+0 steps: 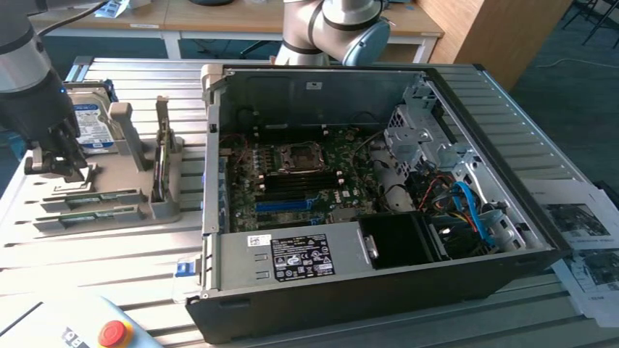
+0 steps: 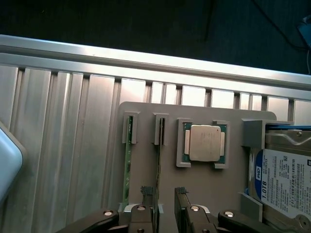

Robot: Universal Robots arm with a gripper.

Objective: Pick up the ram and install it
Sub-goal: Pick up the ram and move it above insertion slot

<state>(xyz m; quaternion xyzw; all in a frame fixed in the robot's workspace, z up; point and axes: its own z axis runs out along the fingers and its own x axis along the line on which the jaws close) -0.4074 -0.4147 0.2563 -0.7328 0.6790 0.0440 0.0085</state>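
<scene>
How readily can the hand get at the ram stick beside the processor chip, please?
Probably yes: the open hand sits over that ram with a finger on either side, and nothing covers the stick in its slot on the tray.

In the wrist view, one end of the ram (image 2: 158, 160) is hidden behind the fingers (image 2: 147, 196), and the fingers are cut off by the picture's edge. The hard drive (image 2: 284, 179) is cut off too, and so is a pale blue thing (image 2: 7, 160). In the exterior view, the red button box (image 1: 109, 332) and the papers (image 1: 592, 254) are cut off, and the small words on the black label (image 1: 300, 257) cannot be read.
</scene>
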